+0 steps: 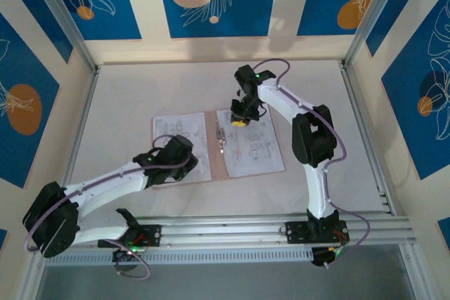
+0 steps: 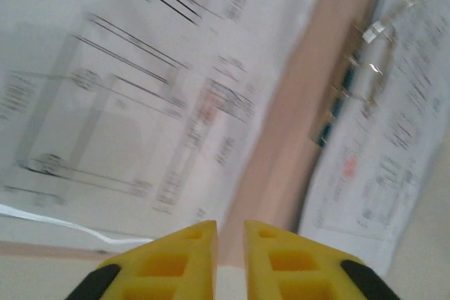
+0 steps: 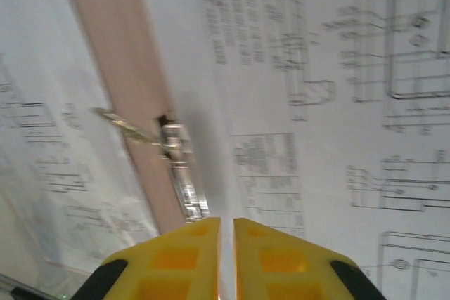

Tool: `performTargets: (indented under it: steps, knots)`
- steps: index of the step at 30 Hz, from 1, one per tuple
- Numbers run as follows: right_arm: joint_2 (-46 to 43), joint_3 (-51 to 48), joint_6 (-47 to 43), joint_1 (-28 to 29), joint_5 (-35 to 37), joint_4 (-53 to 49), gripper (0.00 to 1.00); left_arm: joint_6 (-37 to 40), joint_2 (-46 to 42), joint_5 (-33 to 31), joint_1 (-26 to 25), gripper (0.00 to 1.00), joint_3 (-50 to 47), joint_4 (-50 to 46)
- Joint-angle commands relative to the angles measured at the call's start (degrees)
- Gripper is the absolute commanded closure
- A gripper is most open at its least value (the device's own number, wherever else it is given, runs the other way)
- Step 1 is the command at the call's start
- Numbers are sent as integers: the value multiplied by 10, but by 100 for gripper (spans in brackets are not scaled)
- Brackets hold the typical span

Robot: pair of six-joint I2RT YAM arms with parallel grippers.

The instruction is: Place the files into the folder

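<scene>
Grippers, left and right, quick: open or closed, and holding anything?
Left gripper: closed, holding nothing.
Right gripper: closed, holding nothing.

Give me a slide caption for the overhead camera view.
Open folder: left gripper above the left printed sheet, right gripper at the far edge of the right sheet.

You're looking at a white tabletop (image 1: 155,89) boxed in by cream walls (image 1: 144,5) with blue leaf-print panels (image 1: 239,5) and aluminium corner posts (image 1: 62,15)
</scene>
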Motion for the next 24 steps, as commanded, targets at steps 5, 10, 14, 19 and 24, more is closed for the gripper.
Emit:
performTargets:
  steps: [5, 10, 14, 19, 24]
  knots:
    - [81, 113, 40, 22, -24, -17, 93, 142, 6, 124, 97, 98, -32, -68]
    - [137, 183, 49, 22, -39, -32, 93, 167, 27, 144, 114, 100, -46, -61]
    - [169, 216, 54, 22, -52, -38, 93, 172, 41, 150, 117, 100, -54, -49]
    - [187, 233, 53, 22, -68, -42, 93, 173, 57, 155, 118, 100, -62, -34]
    - [191, 235, 42, 22, -91, -48, 93, 169, 64, 154, 118, 100, -65, -24]
